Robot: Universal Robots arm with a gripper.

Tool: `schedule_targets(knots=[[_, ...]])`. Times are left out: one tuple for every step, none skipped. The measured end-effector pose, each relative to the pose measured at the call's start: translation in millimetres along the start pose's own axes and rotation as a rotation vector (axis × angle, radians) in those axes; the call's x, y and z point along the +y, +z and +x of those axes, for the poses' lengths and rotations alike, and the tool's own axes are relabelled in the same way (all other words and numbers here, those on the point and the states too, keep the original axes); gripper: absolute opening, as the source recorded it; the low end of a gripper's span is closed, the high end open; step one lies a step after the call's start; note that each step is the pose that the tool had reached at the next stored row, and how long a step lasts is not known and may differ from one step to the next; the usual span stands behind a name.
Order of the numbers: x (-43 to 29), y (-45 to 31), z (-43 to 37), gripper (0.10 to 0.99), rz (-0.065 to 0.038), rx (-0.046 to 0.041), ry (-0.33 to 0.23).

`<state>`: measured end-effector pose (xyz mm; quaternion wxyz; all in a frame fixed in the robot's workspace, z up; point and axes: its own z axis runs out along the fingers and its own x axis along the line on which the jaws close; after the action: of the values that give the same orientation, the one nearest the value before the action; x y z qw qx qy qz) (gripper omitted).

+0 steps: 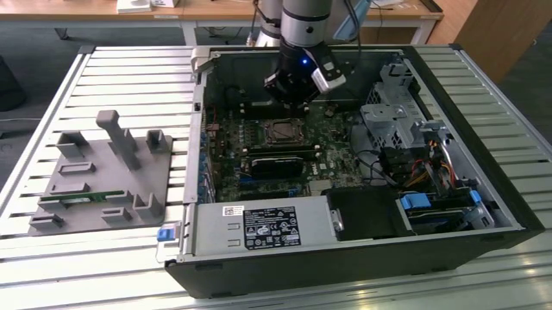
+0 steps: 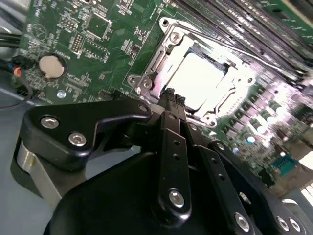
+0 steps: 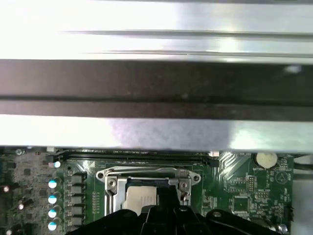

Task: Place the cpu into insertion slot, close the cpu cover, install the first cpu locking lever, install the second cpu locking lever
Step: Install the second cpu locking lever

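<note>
Hovering at the edge of the cpu cover (image 2: 177, 38), my gripper (image 2: 174, 97) is pressed together, with the cpu (image 2: 199, 78) seated beneath. I'd push squarely and slowly so nothing skids onto the green board (image 2: 98, 54).

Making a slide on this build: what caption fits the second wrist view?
Gripper poised at the edge of the insertion slot, cpu framed by the cpu cover.
</note>
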<state>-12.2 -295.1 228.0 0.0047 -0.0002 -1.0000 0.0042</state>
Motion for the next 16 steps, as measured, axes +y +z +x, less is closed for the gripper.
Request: schedule_targets(knots=[[0.0, -3.9, 0.0, 0.106, 0.0, 0.0001, 0.0], [-0.1, -8.0, 0.1, 0.106, 0.0, 0.0, 0.0], [-0.1, -12.1, 0.1, 0.106, 0.0, 0.0, 0.0], [-0.1, -16.8, 0.2, 0.106, 0.0, 0.0, 0.0], [-0.2, -20.4, 0.2, 0.106, 0.0, 0.0001, 0.0], [-0.2, -22.9, 0.3, 0.106, 0.0, 0.0001, 0.0], [-0.4, -23.5, 0.2, 0.106, 0.0, 0.0, 0.0], [-0.8, -23.5, 0.2, 0.106, 0.0, 0.0, 0.0], [-1.6, -23.5, 0.2, 0.106, 0.0, 0.0, 0.0], [-2.7, -23.5, 0.2, 0.106, 0.0, 0.0, 0.0], [-3.8, -23.5, 0.2, 0.106, 0.0, 0.0, 0.0], [-5.4, -23.4, 0.2, 0.106, 0.0, 0.0, 0.0], [-7.1, -23.4, 0.2, 0.106, 0.0, 0.0001, 0.0], [-8.7, -23.4, 0.2, 0.106, 0.0, 0.0001, 0.0], [-10.3, -23.4, 0.2, 0.106, 0.0, 0.0, 0.0], [-12.2, -23.3, 0.2, 0.106, 0.0, 0.0001, 0.0]])
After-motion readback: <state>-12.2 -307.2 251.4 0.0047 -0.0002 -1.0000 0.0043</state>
